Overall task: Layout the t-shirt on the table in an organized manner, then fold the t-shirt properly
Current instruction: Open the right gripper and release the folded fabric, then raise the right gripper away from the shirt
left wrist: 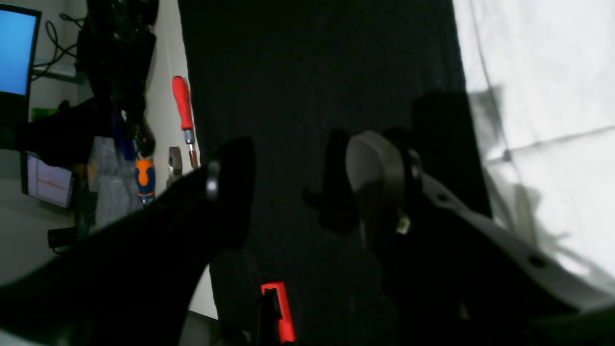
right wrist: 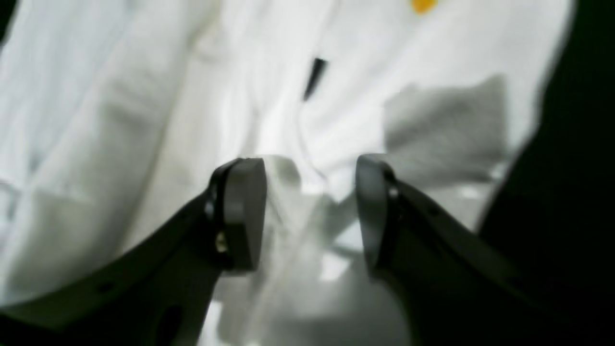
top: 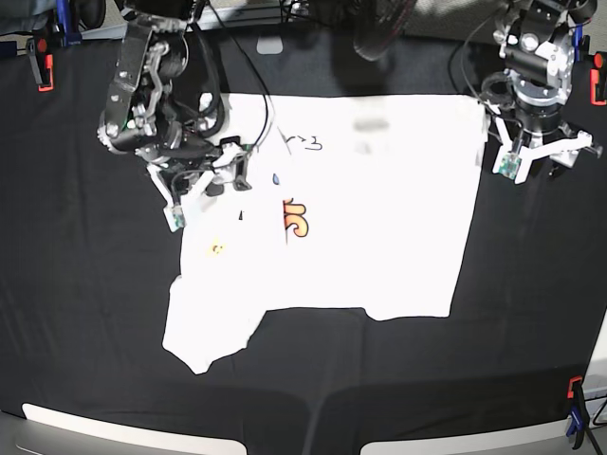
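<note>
The white t-shirt (top: pixel 379 218) lies spread on the black table (top: pixel 85 313), with orange lettering (top: pixel 297 218) near a folded-over strip on its left side. My right gripper (top: pixel 207 180) hovers over the shirt's upper left part. In the right wrist view it (right wrist: pixel 310 206) is open, its fingers (right wrist: pixel 242 211) wide apart over rumpled white cloth (right wrist: pixel 144 96), with nothing between them. My left gripper (top: pixel 542 152) stands just off the shirt's upper right corner. It (left wrist: pixel 302 192) is open and empty over bare black table (left wrist: pixel 312 72), with the shirt's edge (left wrist: pixel 543 96) to one side.
Red clips (top: pixel 43 66) (top: pixel 597 85) (top: pixel 574 389) sit at the table's edges, one also showing in the left wrist view (left wrist: pixel 278 312). Beyond the table edge lie a red-handled screwdriver (left wrist: pixel 182 103), an orange and blue tool (left wrist: pixel 144 178) and a monitor (left wrist: pixel 14 53).
</note>
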